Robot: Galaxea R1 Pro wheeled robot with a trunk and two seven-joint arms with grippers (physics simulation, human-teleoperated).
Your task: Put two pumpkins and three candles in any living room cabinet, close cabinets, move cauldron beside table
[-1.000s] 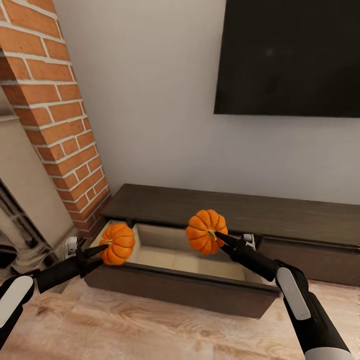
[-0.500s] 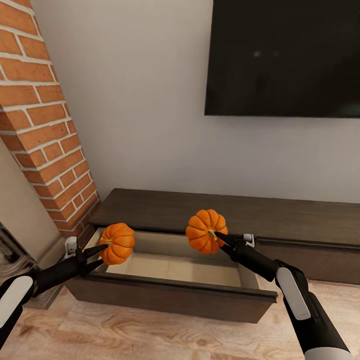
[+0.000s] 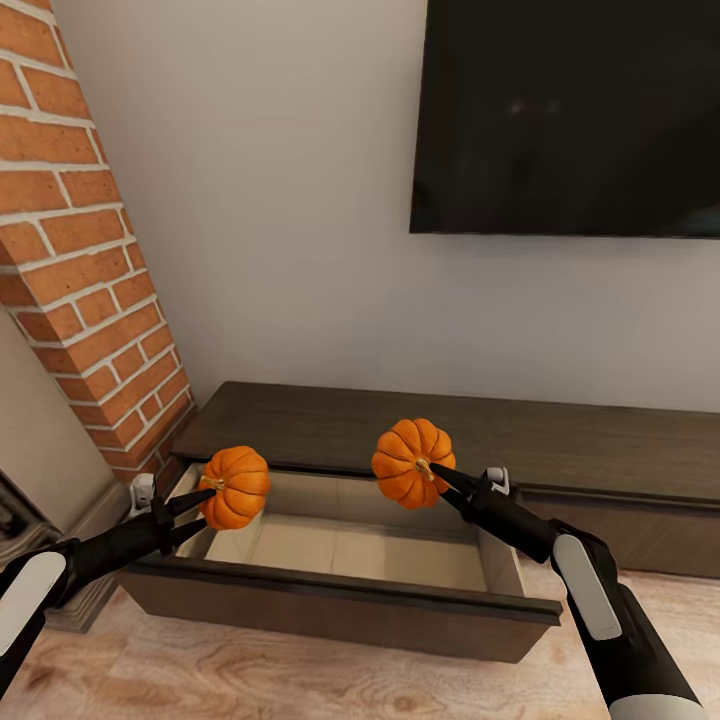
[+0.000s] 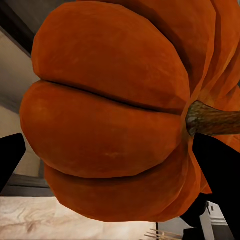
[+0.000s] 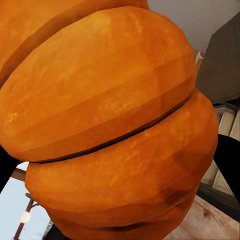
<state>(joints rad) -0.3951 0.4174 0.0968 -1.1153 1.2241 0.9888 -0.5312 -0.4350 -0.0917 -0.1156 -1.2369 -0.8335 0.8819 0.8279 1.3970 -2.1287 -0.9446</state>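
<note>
- The head view is aimed forward and down from above at the open cabinet below the wall.
- Each wrist view is pressed close against a pumpkin.
- Both pumpkins and the drawer are shared with the head view.

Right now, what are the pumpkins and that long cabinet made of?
The pumpkins look like real squash: matte orange ribbed skin, with a woody stem on the left one. The cabinet seems dark brown wood with faint grain, paler inside.
</note>
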